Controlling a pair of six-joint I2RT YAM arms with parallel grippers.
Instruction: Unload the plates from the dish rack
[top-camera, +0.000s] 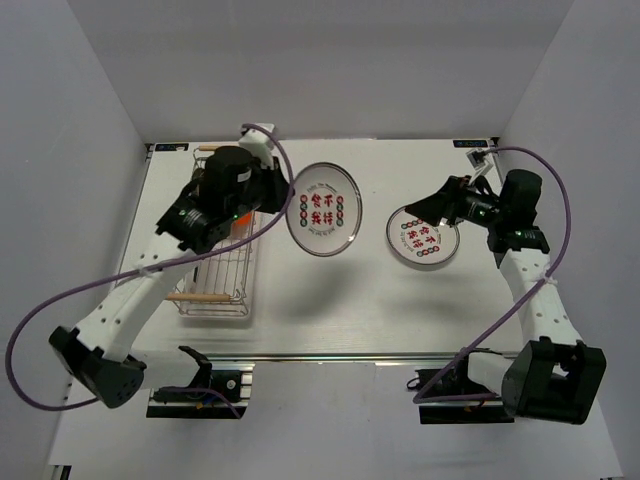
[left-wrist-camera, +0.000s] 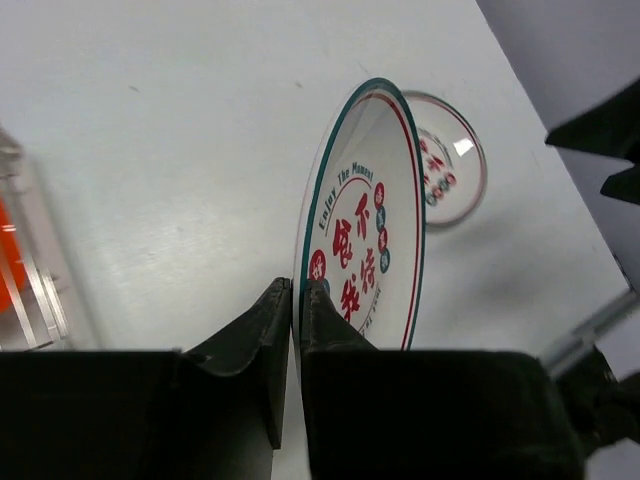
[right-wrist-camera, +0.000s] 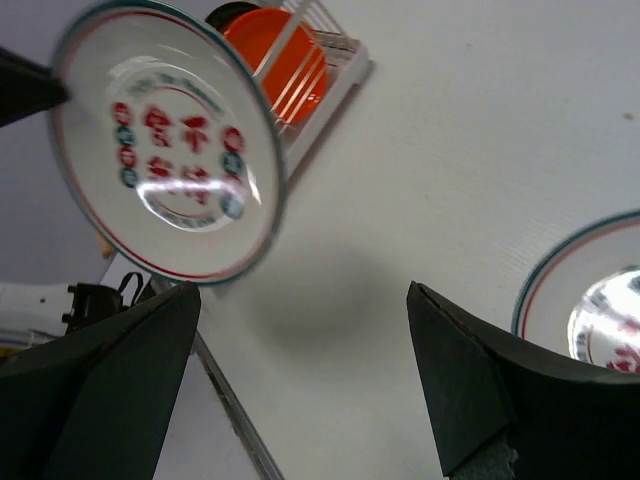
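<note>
At the left of the bench (top-camera: 400, 330) stands the dish rack (top-camera: 215, 275), a silver wire basket with a wooden rod handle (top-camera: 205, 296) at its near end. An orange plate (right-wrist-camera: 275, 60) stands on edge among its wires, partly hidden in the top view by the left arm. Just right of the rack, the left jaws are clenched on the rim of a large white plate (top-camera: 323, 210) with red characters and a green-red rim. The plate is held clear of the bench, tilted with its face up toward the overhead camera, and casts a shadow on the surface below. A second white plate (top-camera: 421, 238) of the same pattern lies flat on the bench further right, apart from the held one. The right jaws hang over its far edge, spread wide and gripping nothing; from the right wrist view, only part of that plate's rim shows beside one finger. Purple cables (top-camera: 60, 300) loop from both arms, the left one arching over the rack. White walls enclose the bench on three sides.
</note>
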